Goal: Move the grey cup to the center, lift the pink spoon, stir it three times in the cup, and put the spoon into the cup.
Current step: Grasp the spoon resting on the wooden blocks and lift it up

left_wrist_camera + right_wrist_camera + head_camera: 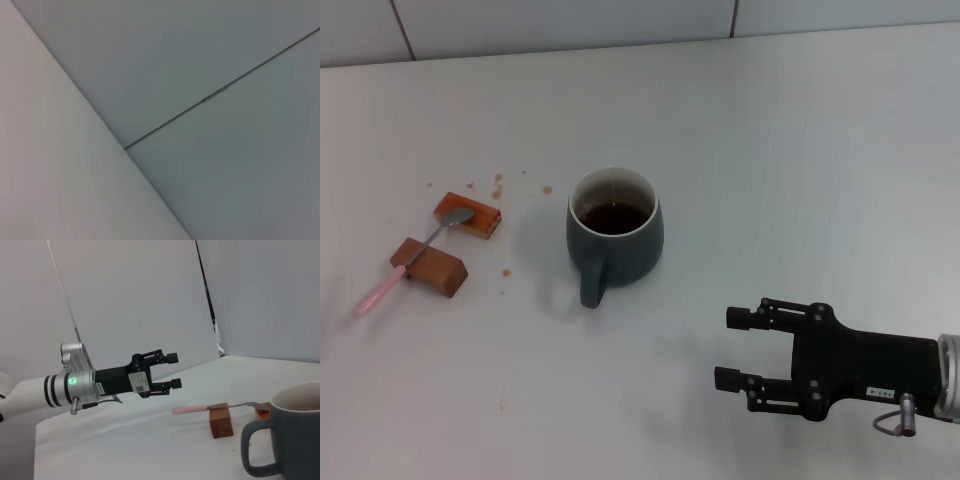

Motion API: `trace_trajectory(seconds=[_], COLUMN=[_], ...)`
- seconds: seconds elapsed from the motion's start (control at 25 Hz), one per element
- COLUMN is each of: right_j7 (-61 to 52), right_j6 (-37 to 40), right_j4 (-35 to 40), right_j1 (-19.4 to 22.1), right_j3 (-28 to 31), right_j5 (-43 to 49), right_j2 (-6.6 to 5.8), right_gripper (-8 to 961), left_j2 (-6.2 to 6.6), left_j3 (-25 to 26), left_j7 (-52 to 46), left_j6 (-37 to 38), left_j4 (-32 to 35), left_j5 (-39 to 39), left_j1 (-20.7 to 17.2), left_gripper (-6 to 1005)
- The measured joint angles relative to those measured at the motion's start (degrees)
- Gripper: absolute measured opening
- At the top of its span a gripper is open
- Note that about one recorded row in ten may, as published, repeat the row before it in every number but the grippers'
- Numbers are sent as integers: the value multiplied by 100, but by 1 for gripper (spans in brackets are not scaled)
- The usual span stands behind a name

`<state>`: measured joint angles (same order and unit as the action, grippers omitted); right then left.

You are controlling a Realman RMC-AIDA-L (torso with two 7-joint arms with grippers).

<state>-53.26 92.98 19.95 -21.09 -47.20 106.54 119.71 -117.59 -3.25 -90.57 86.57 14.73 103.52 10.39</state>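
Spoon and cup are seen on a white counter. The pink spoon is laid across two brown blocks at the left, its long axis running from the pink handle end, near and left, to the metal bowl, farther and right. The grey cup is stood upright near the middle, dark liquid inside, its handle pointed toward the near edge. The right claw is held released, empty, to the near right of the cup and apart from it, fingers aimed left. A small white label on its body cannot be read. The left claw is shown raised above the counter, fingers parted, well apart from the spoon.
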Motion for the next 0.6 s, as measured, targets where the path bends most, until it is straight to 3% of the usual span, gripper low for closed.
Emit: trace_trajectory(seconds=[0.6], right_j7=[-1], right_j6=[0], right_j4=[39], right_j1=[-9], right_j3=[0], right_j5=[24], right_j2=[0], right_gripper=[745], left_j2=[-24], left_j3=[0], left_j7=[-385], left_j6=[-166], left_j4=[-42], left_j5=[351], left_j1=[-77], left_gripper=[799])
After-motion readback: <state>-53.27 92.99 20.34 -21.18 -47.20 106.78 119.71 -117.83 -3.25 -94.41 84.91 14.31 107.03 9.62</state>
